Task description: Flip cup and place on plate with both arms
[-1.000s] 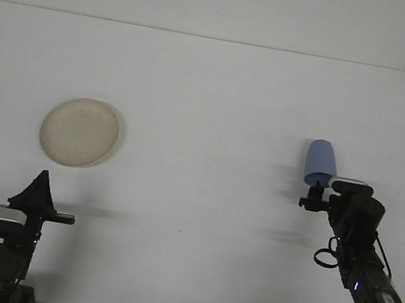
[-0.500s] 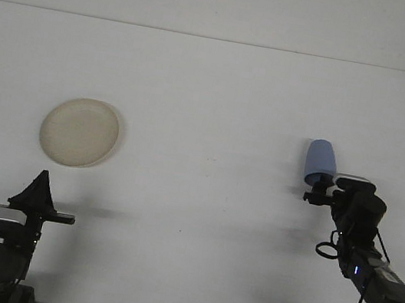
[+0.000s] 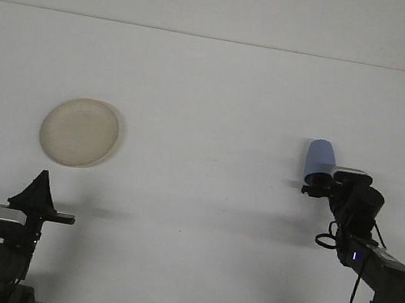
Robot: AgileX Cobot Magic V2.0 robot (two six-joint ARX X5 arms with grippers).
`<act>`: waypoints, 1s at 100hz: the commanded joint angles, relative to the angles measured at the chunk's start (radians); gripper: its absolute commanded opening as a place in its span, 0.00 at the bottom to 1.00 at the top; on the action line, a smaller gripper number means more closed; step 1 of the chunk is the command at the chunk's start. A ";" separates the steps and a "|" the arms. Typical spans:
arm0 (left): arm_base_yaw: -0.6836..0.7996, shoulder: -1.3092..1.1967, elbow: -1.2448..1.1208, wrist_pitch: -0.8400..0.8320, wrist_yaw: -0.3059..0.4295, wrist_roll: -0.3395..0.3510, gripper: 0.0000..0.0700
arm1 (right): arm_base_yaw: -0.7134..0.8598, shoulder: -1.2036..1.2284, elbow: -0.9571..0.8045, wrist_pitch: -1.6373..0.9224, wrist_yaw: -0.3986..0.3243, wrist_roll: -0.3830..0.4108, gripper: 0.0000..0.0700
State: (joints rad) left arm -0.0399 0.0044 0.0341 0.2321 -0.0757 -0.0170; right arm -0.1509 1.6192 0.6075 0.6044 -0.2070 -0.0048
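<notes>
Nearest the camera, the left tool (image 3: 43,181) stands low at the left edge of the white tabletop (image 3: 198,221), its dark fingers drawn together into a point and holding nothing. On the right, the right tool (image 3: 316,188) is closed around the lower end of the blue cup (image 3: 320,159), which stands nearly upright, well apart from everything else. Farther back on the left lies the cream plate (image 3: 80,132), bare.

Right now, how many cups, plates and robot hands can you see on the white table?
Cups: 1, the blue cup
Plates: 1, the cream plate
Robot hands: 2, the left hand and the right hand
Total: 4
</notes>
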 commanded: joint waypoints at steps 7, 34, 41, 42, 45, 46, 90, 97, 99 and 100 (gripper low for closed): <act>0.000 -0.001 -0.020 0.014 0.001 0.002 0.02 | -0.002 0.036 0.015 0.024 -0.003 -0.023 0.48; 0.000 -0.001 -0.020 0.014 0.001 0.002 0.02 | -0.007 0.038 0.015 0.052 -0.004 -0.037 0.04; 0.000 -0.001 -0.020 0.014 0.001 0.002 0.02 | -0.007 0.038 0.015 0.052 -0.003 -0.037 0.00; 0.000 -0.001 -0.020 0.014 0.001 0.002 0.02 | -0.007 0.038 0.015 0.052 -0.003 -0.037 0.00; 0.000 -0.001 -0.020 0.014 0.001 0.002 0.02 | -0.007 0.038 0.015 0.052 -0.003 -0.037 0.00; 0.000 -0.001 -0.020 0.014 0.001 0.002 0.02 | -0.007 0.038 0.015 0.052 -0.003 -0.037 0.00; 0.000 -0.001 -0.020 0.014 0.001 0.002 0.02 | 0.016 -0.157 0.015 -0.132 -0.023 -0.006 0.00; 0.000 -0.001 -0.020 0.014 0.001 0.002 0.02 | 0.026 -0.236 0.015 -0.205 -0.007 -0.005 0.00; 0.000 -0.001 -0.020 0.014 0.001 0.002 0.02 | 0.031 -0.262 0.015 -0.231 0.003 -0.003 0.00; 0.000 -0.001 -0.020 0.014 0.001 0.002 0.02 | 0.035 -0.282 0.015 -0.249 0.011 -0.002 0.00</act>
State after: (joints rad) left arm -0.0399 0.0044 0.0341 0.2317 -0.0757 -0.0170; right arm -0.1261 1.4021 0.6125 0.4042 -0.2192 -0.0212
